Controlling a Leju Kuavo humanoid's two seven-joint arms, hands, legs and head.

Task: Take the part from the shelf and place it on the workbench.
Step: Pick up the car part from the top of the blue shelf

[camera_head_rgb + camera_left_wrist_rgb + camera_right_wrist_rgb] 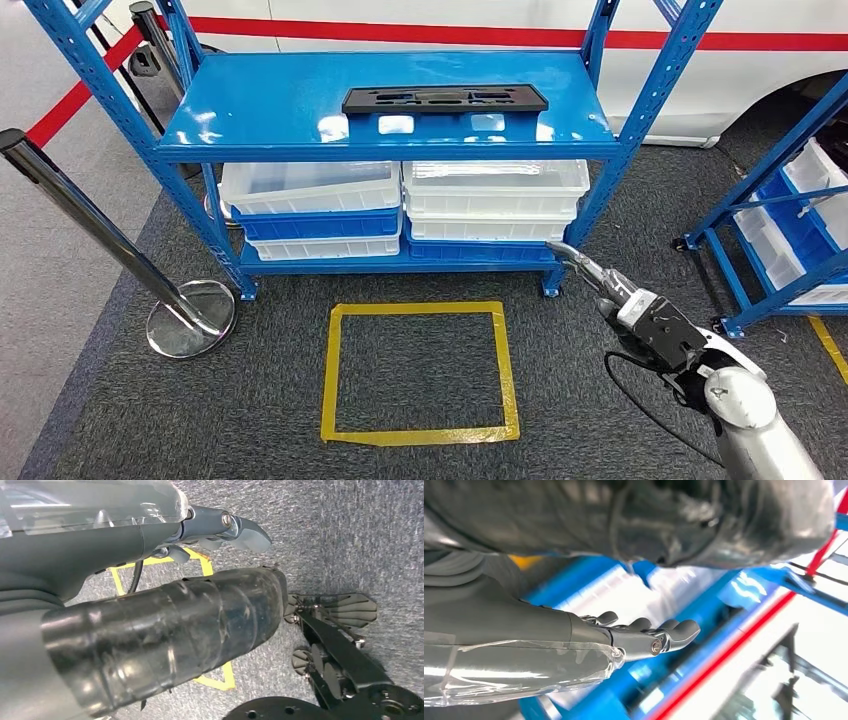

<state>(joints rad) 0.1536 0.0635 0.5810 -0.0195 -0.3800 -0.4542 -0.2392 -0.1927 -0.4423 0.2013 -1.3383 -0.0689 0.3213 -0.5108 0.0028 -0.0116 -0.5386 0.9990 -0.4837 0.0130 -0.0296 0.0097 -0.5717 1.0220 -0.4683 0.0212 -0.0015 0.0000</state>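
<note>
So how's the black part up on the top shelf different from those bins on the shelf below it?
The black part is a flat, dark, long piece with cutouts, lying alone on the open top shelf. The bins are deep white and blue boxes, stacked in two piles side by side and tucked under that shelf. The part is one piece; the bins are several. Both rest on the same blue rack, neither touched by the right hand.
</note>
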